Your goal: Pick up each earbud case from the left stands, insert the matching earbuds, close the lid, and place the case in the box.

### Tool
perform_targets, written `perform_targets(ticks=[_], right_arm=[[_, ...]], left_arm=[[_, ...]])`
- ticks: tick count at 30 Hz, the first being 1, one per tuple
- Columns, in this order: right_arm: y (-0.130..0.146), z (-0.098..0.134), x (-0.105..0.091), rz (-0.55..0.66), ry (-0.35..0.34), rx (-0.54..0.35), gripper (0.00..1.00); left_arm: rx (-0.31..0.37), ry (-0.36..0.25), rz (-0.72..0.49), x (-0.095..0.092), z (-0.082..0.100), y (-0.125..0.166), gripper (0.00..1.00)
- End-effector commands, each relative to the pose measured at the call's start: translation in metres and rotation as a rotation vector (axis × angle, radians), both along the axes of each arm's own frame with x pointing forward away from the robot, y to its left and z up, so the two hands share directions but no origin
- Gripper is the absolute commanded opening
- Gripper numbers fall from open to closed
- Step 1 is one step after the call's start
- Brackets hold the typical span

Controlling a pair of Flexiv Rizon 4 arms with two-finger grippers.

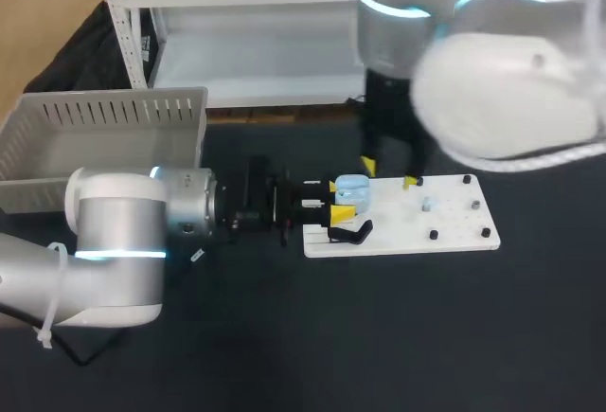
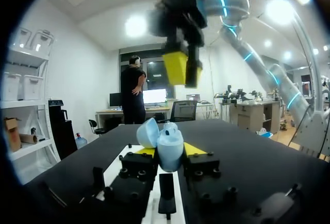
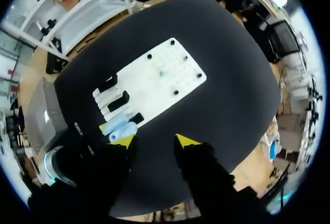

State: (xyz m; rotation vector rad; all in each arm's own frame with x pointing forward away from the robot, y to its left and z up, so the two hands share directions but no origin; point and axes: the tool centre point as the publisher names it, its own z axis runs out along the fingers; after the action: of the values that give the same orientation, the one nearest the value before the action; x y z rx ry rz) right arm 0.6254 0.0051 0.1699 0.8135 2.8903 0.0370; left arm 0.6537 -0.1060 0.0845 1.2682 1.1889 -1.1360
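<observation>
Case (image 2: 168, 151), lid open, sat pinched in our left gripper (image 1: 338, 200) over the board's (image 1: 454, 227) left end; our right gripper (image 1: 389, 174) hung wide, empty, above. We judged holding it upright and steady key.

head view: high and behind, looking down on the whole dark surface (image 1: 398, 336) and white board (image 1: 445, 223), mid distance. left wrist view: low, nearly level, looking out along the left fingers (image 2: 195, 149) across the board, very near the earbud case (image 2: 169, 149). right wrist view: high up, facing straight down past the right fingers (image 3: 186, 140), far off. all three share board and case.
</observation>
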Motion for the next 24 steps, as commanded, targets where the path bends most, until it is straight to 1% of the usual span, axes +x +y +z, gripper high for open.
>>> perform_targets(ticks=[1,4,6,9,14,18,19,24], right_arm=[[-0.039,-0.007,-0.016,0.086,-0.166,0.179,0.45],[-0.051,-0.014,-0.008,0.137,-0.192,0.169,0.49],[-0.056,-0.019,-0.004,0.178,-0.216,0.152,0.47],[-0.057,-0.027,-0.003,0.265,-0.225,0.111,0.48],[-0.057,-0.042,0.004,0.376,-0.219,0.103,0.47],[-0.054,-0.055,0.011,0.428,-0.222,0.104,0.46],[-0.053,-0.061,0.015,0.435,-0.213,0.109,0.46],[-0.053,-0.085,0.033,0.435,-0.189,0.088,0.47]], left_arm=[[-0.002,-0.002,0.005,-0.001,0.0,0.0,0.0],[-0.002,-0.002,0.005,-0.001,0.0,0.0,0.0],[-0.002,-0.002,0.005,-0.001,0.0,0.0,0.0],[-0.002,-0.002,0.005,-0.001,0.0,0.0,0.0],[-0.002,-0.002,0.005,-0.001,0.0,0.0,0.0],[-0.002,-0.002,0.005,-0.001,0.0,0.0,0.0],[-0.002,-0.002,0.005,-0.001,0.0,0.0,0.0],[-0.002,-0.002,0.005,-0.001,0.0,0.0,0.0]])
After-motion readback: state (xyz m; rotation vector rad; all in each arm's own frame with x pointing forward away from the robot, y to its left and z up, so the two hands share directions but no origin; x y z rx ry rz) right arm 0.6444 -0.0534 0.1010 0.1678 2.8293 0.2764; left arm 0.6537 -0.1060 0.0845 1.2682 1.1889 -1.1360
